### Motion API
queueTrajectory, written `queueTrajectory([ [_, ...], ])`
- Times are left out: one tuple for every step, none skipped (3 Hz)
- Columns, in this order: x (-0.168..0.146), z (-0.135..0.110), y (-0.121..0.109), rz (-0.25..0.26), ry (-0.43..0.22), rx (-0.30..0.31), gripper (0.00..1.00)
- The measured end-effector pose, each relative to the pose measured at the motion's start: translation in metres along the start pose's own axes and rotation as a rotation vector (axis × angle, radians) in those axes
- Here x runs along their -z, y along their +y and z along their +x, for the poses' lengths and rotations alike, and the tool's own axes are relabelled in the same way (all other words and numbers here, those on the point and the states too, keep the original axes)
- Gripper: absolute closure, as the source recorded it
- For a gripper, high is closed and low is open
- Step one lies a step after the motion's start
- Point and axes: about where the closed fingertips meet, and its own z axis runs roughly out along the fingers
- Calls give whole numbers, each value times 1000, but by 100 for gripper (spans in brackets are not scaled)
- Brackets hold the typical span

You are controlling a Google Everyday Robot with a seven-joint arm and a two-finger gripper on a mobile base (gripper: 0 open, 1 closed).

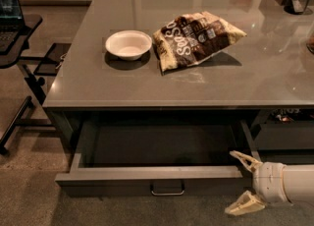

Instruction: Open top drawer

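We see the top drawer [147, 173] pulled well out from under the grey tabletop [147, 87]. Its plain grey floor is open to view, though the back part lies in shadow. Its front panel faces us low in the view, and a small loop handle [168, 189] hangs at the centre of that panel.

At the drawer's right front corner sits the gripper [230, 183], reaching in from the right on a white arm [294, 183]. Its jaws stand wide apart and hold nothing. The upper finger [244, 160] lies over the top edge of the drawer at that corner, and the lower finger [245, 204] sits below and in front of the panel. We cannot tell whether either finger touches the drawer.

Above the drawer, on the tabletop, a white bowl [128, 44] rests over the drawer's left half. A brown-and-cream snack bag [196, 38] lies over its right half, just beside the bowl. To the right of the drawer, a narrower dark drawer [284, 139] of the next stack is partly visible. Far to the drawer's left stands a black stand [19, 43] on thin legs.
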Motion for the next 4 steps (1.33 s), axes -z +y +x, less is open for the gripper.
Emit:
queueTrajectory([
  [16, 17, 29, -7, -25, -2, 36],
  [22, 11, 28, -7, -25, -2, 59],
  [27, 7, 26, -7, -25, -2, 82],
  [32, 4, 24, -7, -25, -2, 100],
])
